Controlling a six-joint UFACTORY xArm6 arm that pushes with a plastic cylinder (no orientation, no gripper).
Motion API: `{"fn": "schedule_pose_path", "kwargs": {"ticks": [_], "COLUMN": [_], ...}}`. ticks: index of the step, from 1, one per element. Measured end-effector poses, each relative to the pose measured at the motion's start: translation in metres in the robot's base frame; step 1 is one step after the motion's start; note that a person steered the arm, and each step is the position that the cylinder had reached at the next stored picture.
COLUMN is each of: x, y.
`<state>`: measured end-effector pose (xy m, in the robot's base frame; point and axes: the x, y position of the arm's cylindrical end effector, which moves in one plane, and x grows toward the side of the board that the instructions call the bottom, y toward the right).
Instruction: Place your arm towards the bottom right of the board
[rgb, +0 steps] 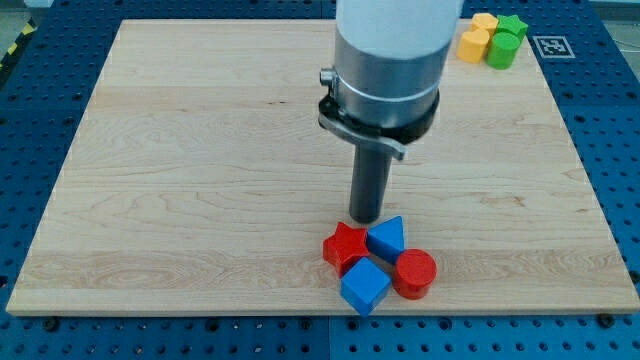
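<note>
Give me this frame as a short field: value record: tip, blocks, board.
tip: my tip sits on the board just above the red and blue cluster, nearest the red star and blue triangle
bottom cluster: red star, blue triangle, red cylinder, blue cube, packed together near the bottom edge, right of centre
top-right cluster: yellow blocks, green star, green cylinder
board: wooden board on a blue pegboard surface
bottom-right corner: tip not there yet
</note>
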<state>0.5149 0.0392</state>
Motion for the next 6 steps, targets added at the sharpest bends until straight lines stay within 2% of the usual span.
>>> {"fn": "schedule_pose_path", "kwargs": {"ticks": [1, 2, 3, 6], "x": [-0.047, -0.065, -0.065, -0.006], "y": [-0.002, 0.017, 0.046, 0.122]}}
